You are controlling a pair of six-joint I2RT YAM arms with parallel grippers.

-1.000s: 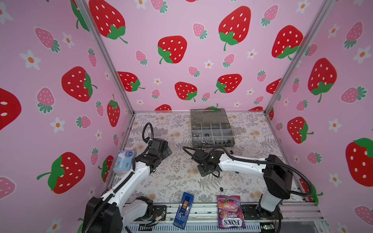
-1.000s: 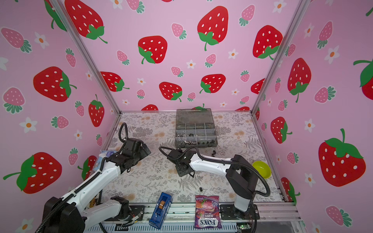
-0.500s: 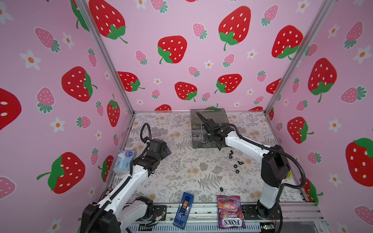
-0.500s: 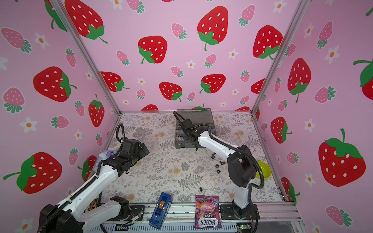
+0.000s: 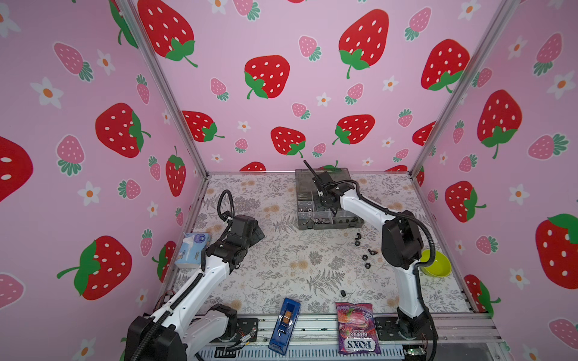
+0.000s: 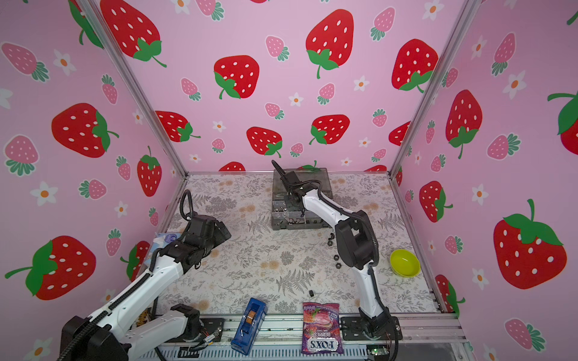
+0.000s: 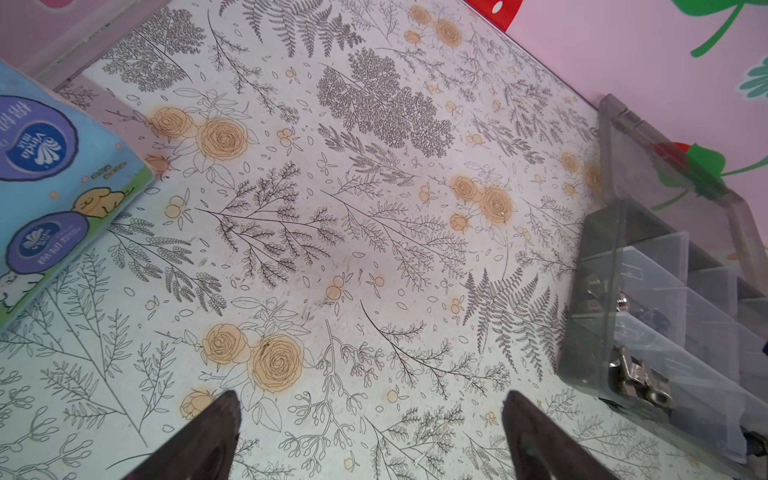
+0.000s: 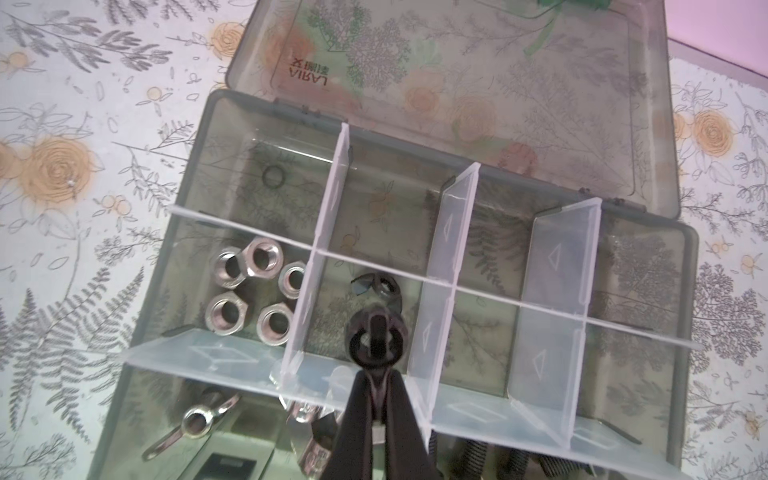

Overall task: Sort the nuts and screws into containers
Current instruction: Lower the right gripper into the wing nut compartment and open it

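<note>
Right wrist view shows the right claw [image 8: 377,336], pinching a black nut [image 8: 356,353], newly swung from the counter [image 5: 281,265] middle over an organiser cell [image 8: 332,320] for release; left claw [image 7: 372,401] spread.

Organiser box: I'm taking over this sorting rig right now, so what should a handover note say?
Left pincer: open, empty, above bare table.
Right pincer: shut on a black nut, over an organiser box cell holding one black wing nut.
Done: silver hex nuts share one cell, silver wing nuts another.
Left: drop this nut, then collect the loose black pieces lying on the table in front of the box.
</note>
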